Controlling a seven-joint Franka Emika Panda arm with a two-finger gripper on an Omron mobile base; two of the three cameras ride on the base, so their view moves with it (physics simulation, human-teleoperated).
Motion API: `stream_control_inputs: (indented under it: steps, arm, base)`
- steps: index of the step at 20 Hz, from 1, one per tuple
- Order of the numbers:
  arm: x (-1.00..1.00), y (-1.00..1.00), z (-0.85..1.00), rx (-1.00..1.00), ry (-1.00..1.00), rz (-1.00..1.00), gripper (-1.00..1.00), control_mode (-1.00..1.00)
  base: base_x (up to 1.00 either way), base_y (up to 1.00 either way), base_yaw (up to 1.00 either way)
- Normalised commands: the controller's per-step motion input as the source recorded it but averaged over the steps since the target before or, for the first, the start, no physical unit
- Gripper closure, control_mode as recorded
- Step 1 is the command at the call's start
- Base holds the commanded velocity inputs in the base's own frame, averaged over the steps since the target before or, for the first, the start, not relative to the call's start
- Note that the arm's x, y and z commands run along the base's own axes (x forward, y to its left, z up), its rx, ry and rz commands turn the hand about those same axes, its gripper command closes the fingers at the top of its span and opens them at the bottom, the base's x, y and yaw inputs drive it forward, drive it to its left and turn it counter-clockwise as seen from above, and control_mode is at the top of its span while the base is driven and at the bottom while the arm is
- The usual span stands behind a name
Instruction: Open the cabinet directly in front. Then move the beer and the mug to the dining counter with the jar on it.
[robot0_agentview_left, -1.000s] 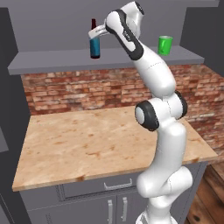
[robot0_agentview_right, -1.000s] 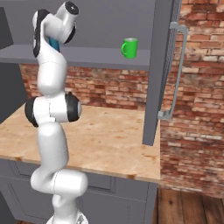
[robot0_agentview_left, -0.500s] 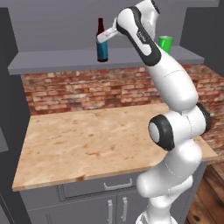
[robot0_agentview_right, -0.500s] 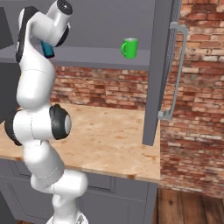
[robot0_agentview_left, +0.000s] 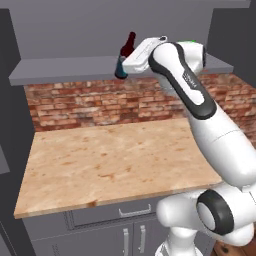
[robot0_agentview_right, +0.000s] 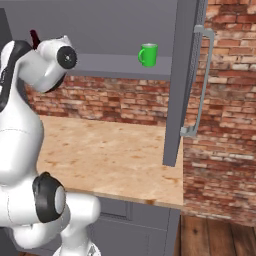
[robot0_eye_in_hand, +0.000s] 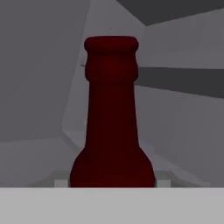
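The beer (robot0_agentview_left: 125, 56) sits at the top centre of the left base view, tilted, its neck leaning to the right, in front of the cabinet's (robot0_agentview_left: 75, 30) grey back wall and above its shelf (robot0_agentview_left: 60, 72). Its reddish neck rises over the white hand; its dark body and a bit of blue label show just left of the hand. In the hand view the bottle's neck (robot0_eye_in_hand: 111, 113) fills the middle of the frame, pointing up the picture, its shoulders spreading out at the bottom edge where the fingers are. The fingers (robot0_agentview_left: 121, 64) are at the bottle's body, one on either side, and pinch it; the tips themselves are hidden behind the bottle and the hand. In the right base view only the reddish cap (robot0_agentview_right: 34, 36) peeks out at the upper left, behind the arm's white joint.

The mug (robot0_agentview_right: 148, 54) stands on the same shelf, at the upper middle of the right base view, well apart from the bottle; in the left base view a green sliver (robot0_agentview_left: 190, 42) shows over the arm.

The cabinet's right door (robot0_agentview_right: 180, 80) stands swung open, edge-on, with its long silver handle (robot0_agentview_right: 200, 82) facing the brick wall (robot0_agentview_right: 225, 150). Below the shelf runs a brick backsplash, then a light wood tabletop (robot0_agentview_left: 110, 160), bare. Grey drawers (robot0_agentview_left: 120, 212) with short handles lie under it, and a wood floor (robot0_agentview_right: 215, 235) shows at the lower right.
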Motion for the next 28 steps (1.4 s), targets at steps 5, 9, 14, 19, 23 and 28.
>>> stream_control_inputs:
  steps: [5, 9, 14, 19, 23, 28]
  arm:
    - [-1.0, -0.34, -0.03, 0.22, -0.01, 0.0, 1.0, -1.0]
    - [-1.0, -0.13, -0.8, 0.0, 0.27, 0.0, 1.0, -1.0]
    - [-0.9, -0.06, -0.55, -0.03, 0.49, 0.0, 1.0, -1.0]
    - [-0.11, 0.01, -0.1, -0.05, 0.1, 0.03, 1.0, -1.0]
    - [-0.07, 0.04, -0.11, -0.05, 0.08, 0.0, 1.0, -1.0]
    - [-0.36, 0.13, -0.05, -0.14, 0.0, -0.09, 1.0, -1.0]
  base:
    - [0.0, 0.0, 0.0]
    - [0.0, 0.0, 0.0]
    - [0.0, 0.0, 0.0]
    - [0.0, 0.0, 0.0]
    - [0.0, 0.0, 0.0]
    - [0.0, 0.0, 0.0]
